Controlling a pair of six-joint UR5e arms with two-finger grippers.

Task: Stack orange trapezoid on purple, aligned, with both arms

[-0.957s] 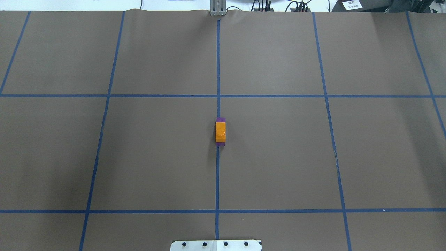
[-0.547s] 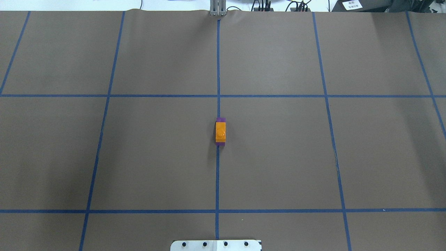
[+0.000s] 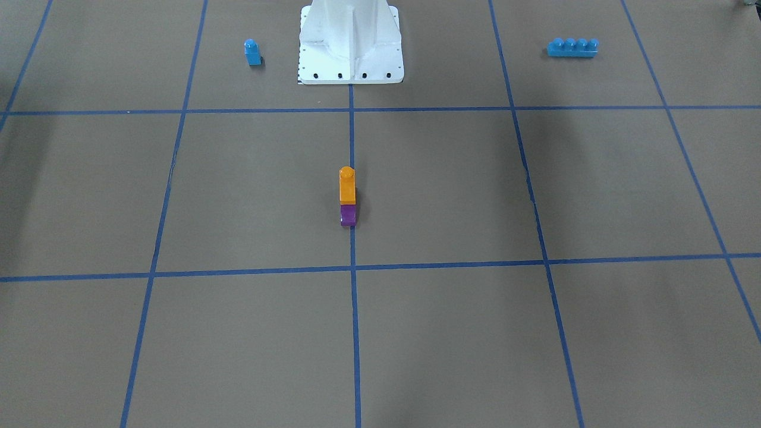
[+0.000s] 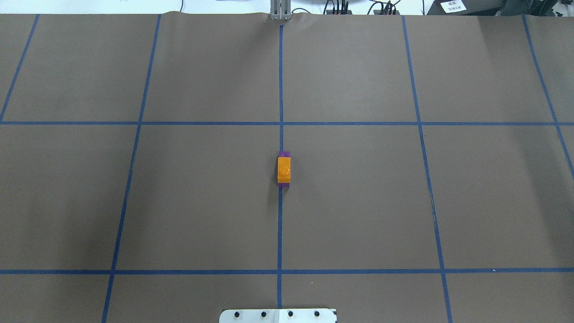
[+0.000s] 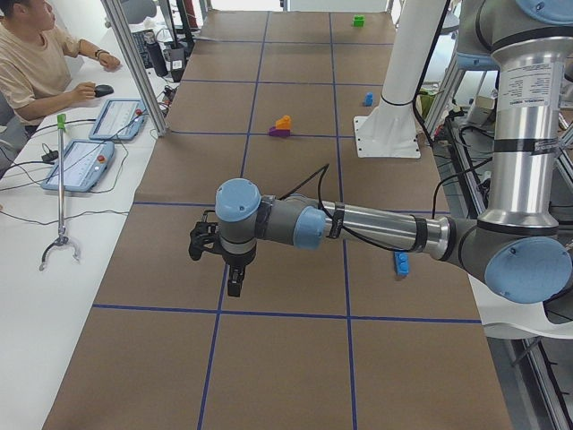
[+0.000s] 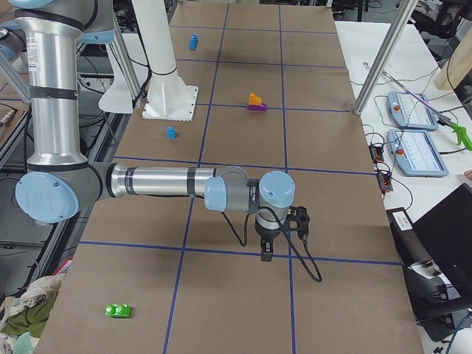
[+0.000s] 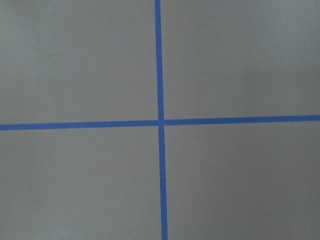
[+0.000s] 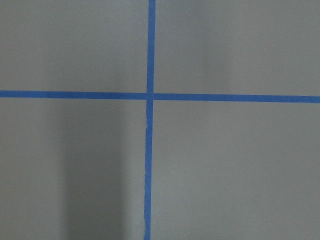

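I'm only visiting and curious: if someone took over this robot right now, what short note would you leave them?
Left gripper: at the table's end, far from the stack; open or shut, cannot tell.
Right gripper: the same, at the other end.
Orange trapezoid sits on the purple brick, on the centre tape line.
Done: stacking, looks aligned.
Left: nothing obvious; perhaps check the fit.

In the overhead view the orange trapezoid (image 4: 284, 169) covers nearly all of the purple brick (image 4: 284, 154), leaving only thin strips at either end; the purple's studs are hidden in every view; in both side views the stack is too small to judge its alignment; the left gripper (image 5: 234, 288) and right gripper (image 6: 267, 254) show only in those side views, so how their jaws stand cannot be told; the white pedestal (image 3: 351, 41) is cut off by the front view's top edge.
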